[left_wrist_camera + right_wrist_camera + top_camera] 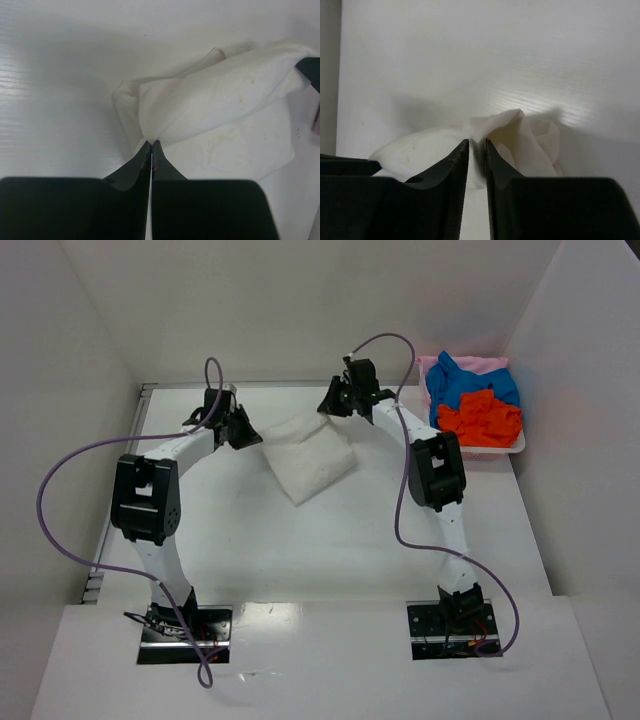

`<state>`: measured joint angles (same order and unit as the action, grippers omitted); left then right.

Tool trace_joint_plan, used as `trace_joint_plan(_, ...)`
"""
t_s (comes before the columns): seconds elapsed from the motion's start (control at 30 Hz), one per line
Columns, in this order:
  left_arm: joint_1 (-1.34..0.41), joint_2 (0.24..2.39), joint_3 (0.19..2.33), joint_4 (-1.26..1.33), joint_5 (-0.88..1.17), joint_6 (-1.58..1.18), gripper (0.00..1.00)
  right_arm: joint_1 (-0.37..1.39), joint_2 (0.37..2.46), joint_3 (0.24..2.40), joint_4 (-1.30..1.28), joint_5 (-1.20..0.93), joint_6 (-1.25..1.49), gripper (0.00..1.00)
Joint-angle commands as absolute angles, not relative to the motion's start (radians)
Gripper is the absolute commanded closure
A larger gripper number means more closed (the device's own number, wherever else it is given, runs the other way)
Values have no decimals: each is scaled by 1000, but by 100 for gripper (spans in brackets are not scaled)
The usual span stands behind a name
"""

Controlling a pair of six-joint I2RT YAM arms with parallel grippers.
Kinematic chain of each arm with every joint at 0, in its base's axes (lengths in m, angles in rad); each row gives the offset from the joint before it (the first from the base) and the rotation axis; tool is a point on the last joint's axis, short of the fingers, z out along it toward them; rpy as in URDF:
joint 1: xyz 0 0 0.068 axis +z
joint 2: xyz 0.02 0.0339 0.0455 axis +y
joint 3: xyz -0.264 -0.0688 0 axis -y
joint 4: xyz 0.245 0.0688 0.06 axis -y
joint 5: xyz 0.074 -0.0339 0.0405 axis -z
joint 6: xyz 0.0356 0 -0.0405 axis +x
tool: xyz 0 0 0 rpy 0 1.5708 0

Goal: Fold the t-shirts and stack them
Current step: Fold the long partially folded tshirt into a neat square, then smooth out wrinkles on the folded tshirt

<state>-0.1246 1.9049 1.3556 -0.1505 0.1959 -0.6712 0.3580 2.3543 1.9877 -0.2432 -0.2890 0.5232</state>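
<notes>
The off-white t-shirt (312,462) lies partly folded on the table at the back centre. My left gripper (248,433) is shut on its left corner; in the left wrist view (151,142) the cloth (220,100) stretches away to the right. My right gripper (333,400) is slightly open at the shirt's far right corner; in the right wrist view (477,141) cloth (520,135) bunches between and behind the fingers. One edge is lifted above the lower layer (250,145). The blue (470,380), orange-red (482,418) and pale pink (478,362) t-shirts lie crumpled in a heap at the back right.
The white plastic tray (517,446) under the coloured shirts stands against the right wall. White walls enclose the table on the left, back and right. Purple cables loop from both arms.
</notes>
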Motion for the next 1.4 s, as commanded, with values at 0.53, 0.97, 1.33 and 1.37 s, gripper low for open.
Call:
trace_joint_plan(0.53, -77, 1637, 1255, -28, 231, -647, 15, 345, 2067, 1805, -180, -239, 500, 34)
trace_joint_plan(0.97, -173, 1726, 1158, 235, 489, -802, 100, 345, 2008, 1543, -84, -324, 537, 99)
trace_joint_plan(1.33, -186, 1985, 1210, 279, 500, -831, 100, 345, 2270, 1794, -156, -370, 514, 100)
trace_joint_plan(1.37, -186, 1996, 1210, 270, 500, -831, 100, 345, 2304, 1816, -156, -379, 514, 100)
